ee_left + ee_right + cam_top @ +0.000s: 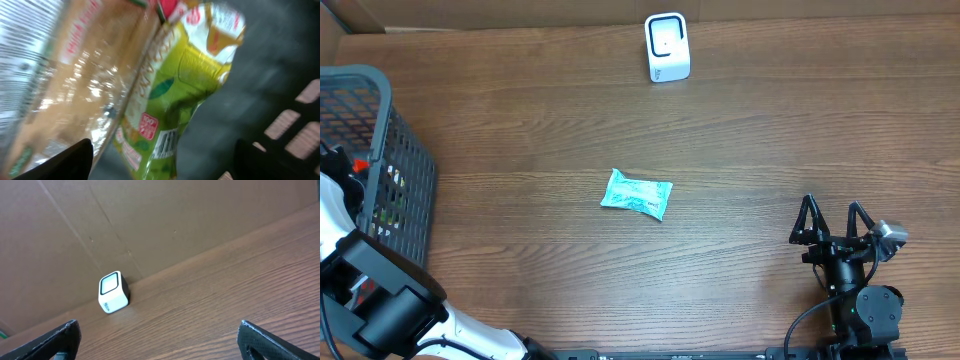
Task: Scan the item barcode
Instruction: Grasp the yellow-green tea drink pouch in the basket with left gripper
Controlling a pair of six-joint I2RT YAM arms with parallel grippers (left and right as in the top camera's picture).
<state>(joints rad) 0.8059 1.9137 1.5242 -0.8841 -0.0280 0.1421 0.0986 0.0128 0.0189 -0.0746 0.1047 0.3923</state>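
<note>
Fingertips (pixel 75 162) of my left gripper (pixel 162 152) stand well apart at the bottom corners of the left wrist view, clamped on nothing. Between them and just ahead lies a green pouch (pixel 185 85), which I take to be the item I am after. Its long axis runs away from the gripper toward the upper right, so the fingers would close across its width. Its barcode (pixel 166 142) sits at the near end, face up to the camera. A clear-wrapped brown packet (pixel 75 75) lies against the pouch on the left and overlaps its edge, so a closing finger on that side may catch the wrapper too. All of this is down inside the basket (pixel 410 170) at the left edge of the counter (pixel 520 120), where the left arm (pixel 335 215) reaches in; from overhead I cannot see the gripper itself. The scanner (pixel 667 47) stands at the far edge, about midway along it and well apart from the basket, so the pouch must travel right and away from me. A teal packet (pixel 637 194) lies flat in the middle of the counter, nearer neither arm by much. My right gripper (pixel 831 205) waits at the near right corner with its jaws wide and empty, pointing toward the scanner.
</note>
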